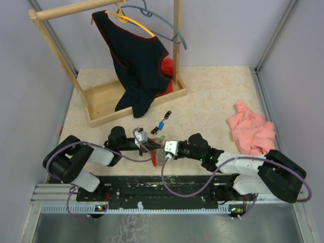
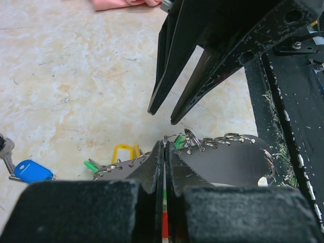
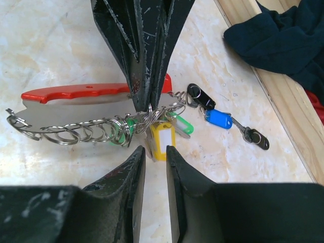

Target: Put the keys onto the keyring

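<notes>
The keyring (image 3: 76,109), a flat grey plate with a red back and a row of split rings along its edge, is held up above the table. My left gripper (image 2: 165,147) is shut on its ringed edge. A yellow key (image 3: 162,140) and a green key (image 3: 182,124) hang from the rings at that spot. A blue key (image 3: 218,118) and black tags (image 3: 200,95) lie in a line just behind the keyring. My right gripper (image 3: 154,159) is open, its fingertips just short of the yellow key with nothing between them.
A wooden clothes rack (image 1: 101,109) stands at the back left with a dark garment (image 1: 139,66) hanging on it. A pink cloth (image 1: 251,132) lies at the right. The black base rail (image 1: 167,185) runs along the near edge.
</notes>
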